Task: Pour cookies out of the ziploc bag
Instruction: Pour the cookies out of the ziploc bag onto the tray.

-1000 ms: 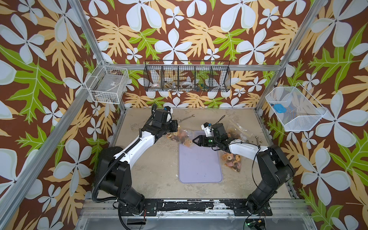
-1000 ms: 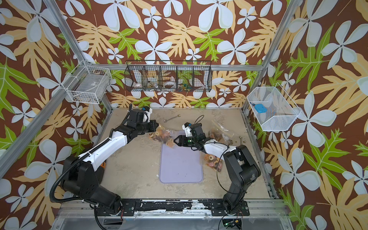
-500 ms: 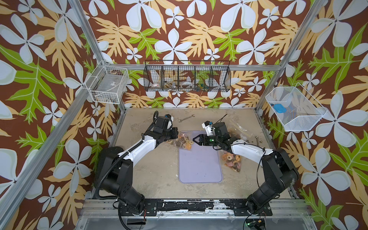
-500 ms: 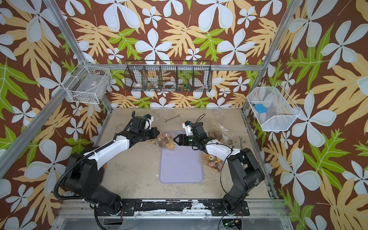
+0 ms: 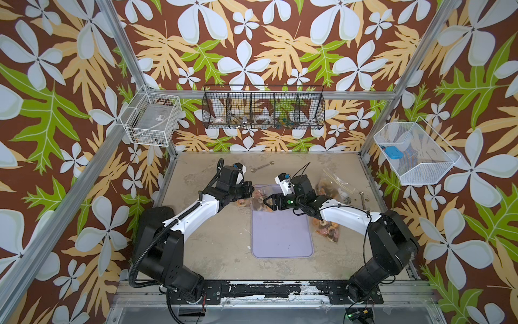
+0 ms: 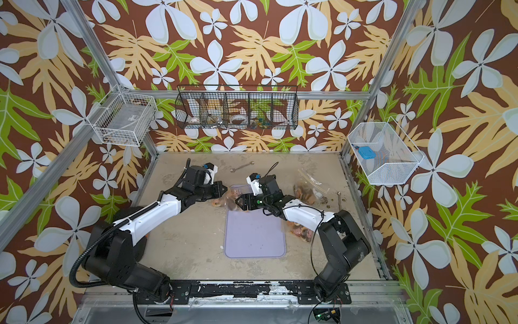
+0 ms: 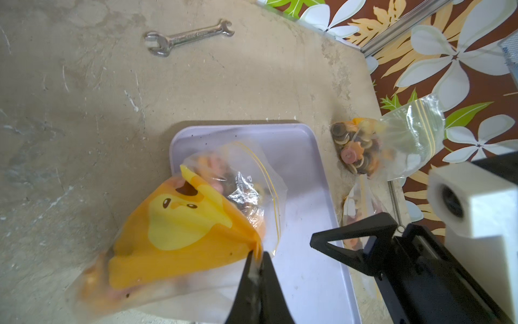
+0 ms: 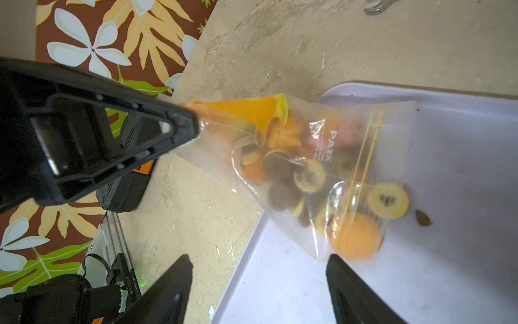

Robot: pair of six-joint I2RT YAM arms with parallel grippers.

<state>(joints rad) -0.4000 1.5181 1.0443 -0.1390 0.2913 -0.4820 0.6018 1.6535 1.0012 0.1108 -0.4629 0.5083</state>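
The clear ziploc bag (image 7: 182,224), printed with an orange and yellow duck, hangs tilted with its mouth low over the purple tray (image 7: 308,174). My left gripper (image 7: 259,256) is shut on its bunched bottom corner. The cookies (image 8: 388,200), tan rings, dark brown and orange rounds, crowd toward the yellow zip line, and one tan ring lies right at the mouth. My right gripper (image 8: 258,261) stands open beside the mouth with nothing between its fingers; one fingertip (image 8: 336,263) is close under the bag's lip. Both top views show the bag (image 5: 259,199) (image 6: 228,197) between the two grippers.
Two other bags of cookies lie right of the tray, one at the back (image 5: 326,188) and one (image 5: 326,230) partly under my right arm. A wrench (image 5: 262,166) lies behind the tray. A dark crumb (image 8: 423,218) sits on the tray. Wire baskets (image 5: 263,108) hang on the walls.
My left gripper has carried the bag toward me and down to the tray's back end. The right gripper's jaws have spread wider and stand off the bag.
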